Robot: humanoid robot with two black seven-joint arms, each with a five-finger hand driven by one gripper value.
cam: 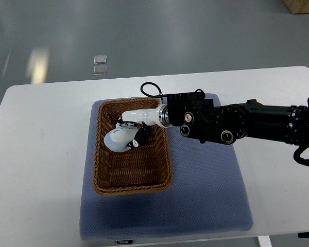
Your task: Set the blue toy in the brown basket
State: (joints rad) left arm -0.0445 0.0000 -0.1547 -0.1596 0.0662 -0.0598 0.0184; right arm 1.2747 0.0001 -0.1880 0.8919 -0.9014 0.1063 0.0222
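Note:
The brown wicker basket point(108, 182) lies on a blue mat in the middle of the table. My right arm comes in from the right edge and reaches over the basket's right rim. The white right hand point(131, 128) is inside the basket near its far end, fingers curled on a pale blue and white toy point(117, 139). The toy is low in the basket, at or just above its floor; whether it rests there I cannot tell. The hand covers the toy's upper right part. My left arm does not show.
The blue-grey mat point(206, 195) covers the middle of the white table point(41, 154). Grey floor lies beyond the table's far edge, with two small square markers point(100, 64) on it. A brown box corner point(303, 5) shows at the top right.

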